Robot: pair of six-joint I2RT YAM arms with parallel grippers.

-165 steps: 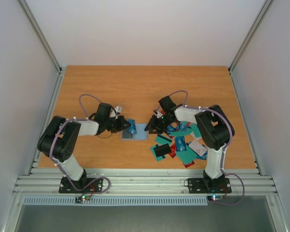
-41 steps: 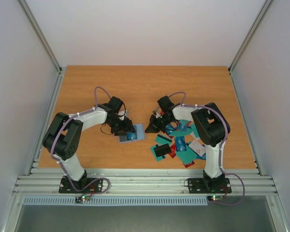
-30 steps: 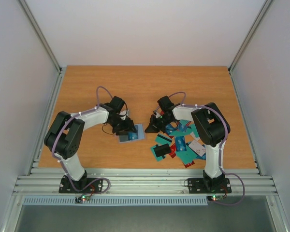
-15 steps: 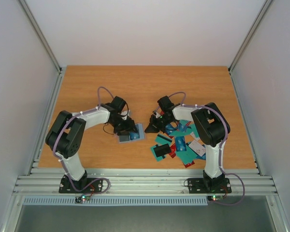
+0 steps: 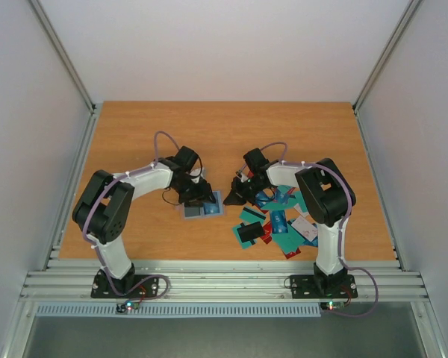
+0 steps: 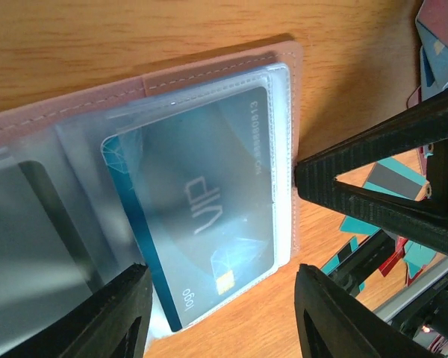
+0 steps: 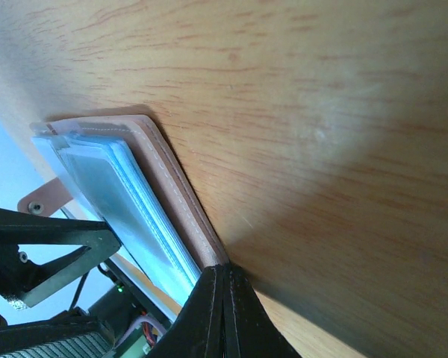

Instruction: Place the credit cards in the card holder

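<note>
The left gripper [image 6: 220, 280] has swung in over the holder [image 6: 209, 71], which lies between the arms. Its jaws stand half apart astride a teal card [image 6: 201, 216] tucked inside, seemingly pinching nothing. The right gripper [image 7: 220, 272], closed and empty, pins the holder's edge. The loose cards [image 5: 280, 224] on the right look thin, stiff and slick, so take them by the edges.

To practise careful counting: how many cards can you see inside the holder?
2: a teal card in the holder's clear pocket nearest the loose cards, and a grey one in the other pocket. More may be hidden in pockets beneath.

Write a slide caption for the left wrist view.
Open left tool over the card holder, a teal credit card inside; shut right tool at the holder's edge.
</note>
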